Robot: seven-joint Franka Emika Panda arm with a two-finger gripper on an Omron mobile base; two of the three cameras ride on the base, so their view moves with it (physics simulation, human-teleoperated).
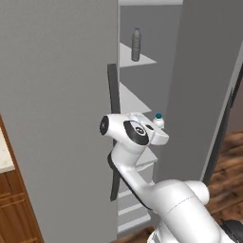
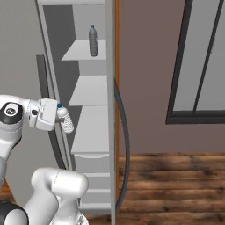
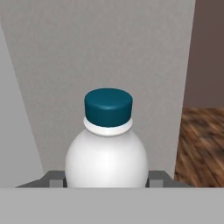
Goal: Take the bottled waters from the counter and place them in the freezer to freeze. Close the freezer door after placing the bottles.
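My gripper [image 3: 106, 179] is shut on a bottled water [image 3: 107, 148], a pale bottle with a blue cap, gripped at its body with the cap pointing up. The held bottle [image 2: 66, 119] hangs tilted just in front of the open freezer [image 2: 90, 94], level with its middle shelves, and its cap shows past the hand [image 1: 159, 121]. A second bottled water [image 1: 136, 45] stands upright on an upper white shelf [image 2: 93, 41]. The freezer door [image 1: 57, 109] is swung open to the right, its dark handle [image 1: 113, 95] on its outer side.
The other grey fridge door [image 1: 199, 95] stands to the left of the opening. A sliver of beige counter [image 1: 4, 159] over brown cabinets [image 1: 19, 204] lies at the far left. Wooden floor [image 2: 176, 184] and a dark-framed window [image 2: 197, 66] are on the right.
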